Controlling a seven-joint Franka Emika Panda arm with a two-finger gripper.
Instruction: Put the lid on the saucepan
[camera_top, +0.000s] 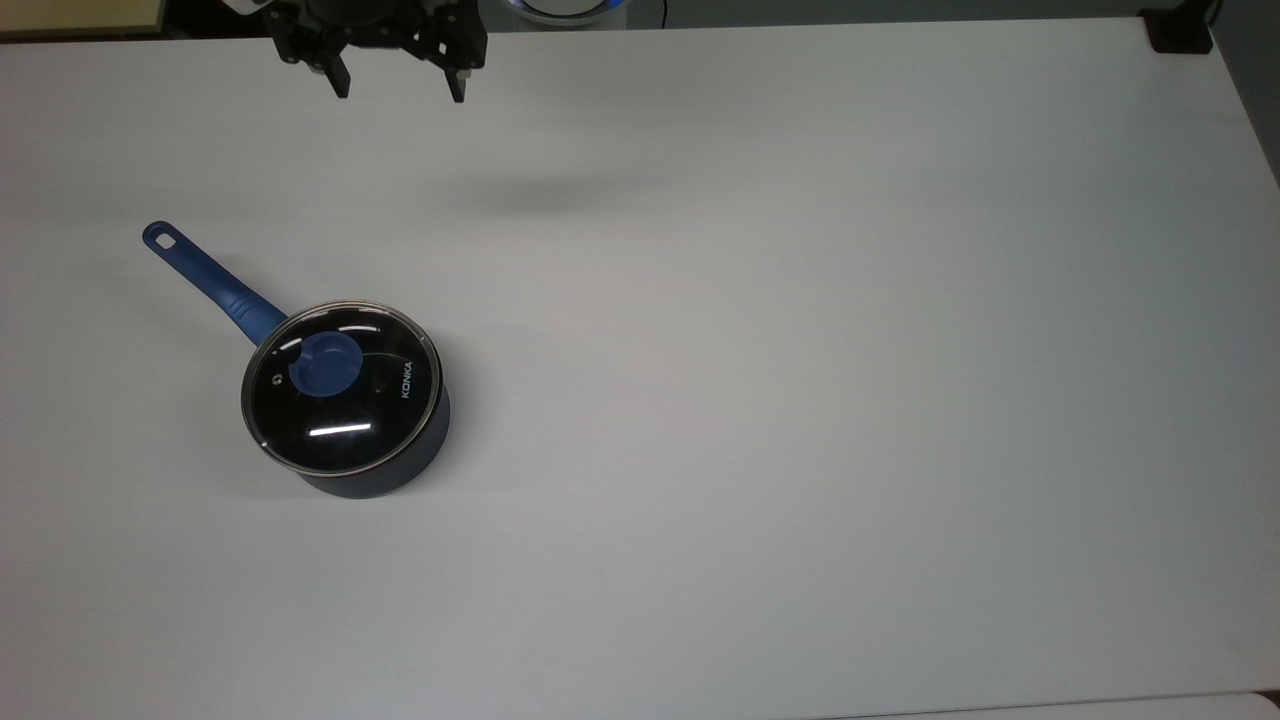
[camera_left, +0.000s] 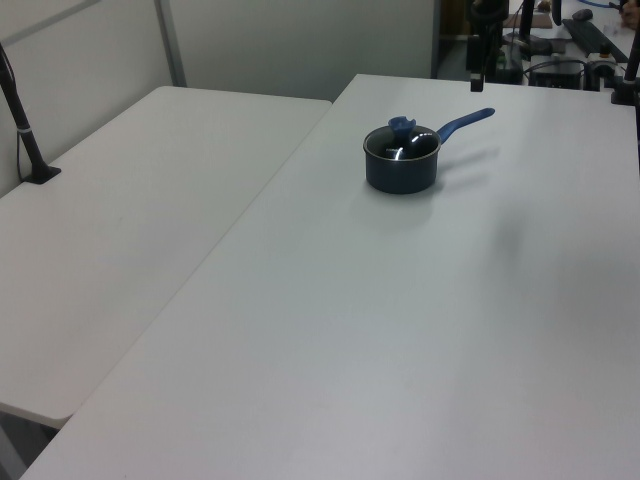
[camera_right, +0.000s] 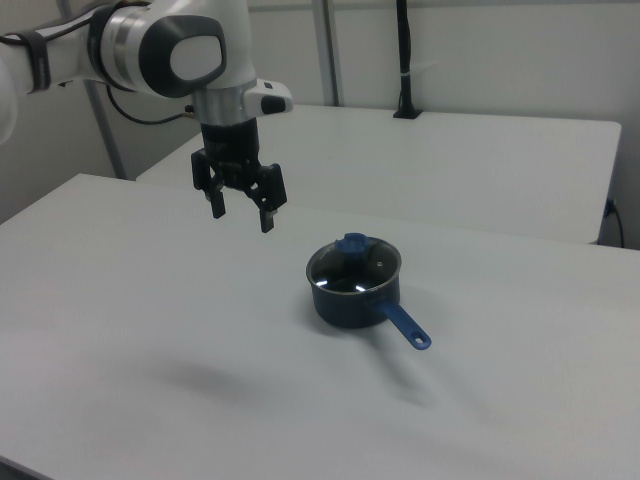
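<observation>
I note the black two-finger gripper (camera_right: 241, 214) spread wide, empty, hanging clear of the white table (camera_top: 800, 350), round glass lid with blue knob (camera_top: 341, 385) seated on the small black saucepan with long blue handle (camera_right: 352, 297), pale partition wall (camera_left: 290, 45) behind.

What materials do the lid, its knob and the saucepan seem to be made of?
The lid looks like clear glass in a thin metal rim: it mirrors a ceiling light as a sharp white bar, and the dark inside shows through. Its knob looks like matte blue plastic or silicone; which one I cannot tell. The saucepan seems dark coated metal with a dull wall.
</observation>
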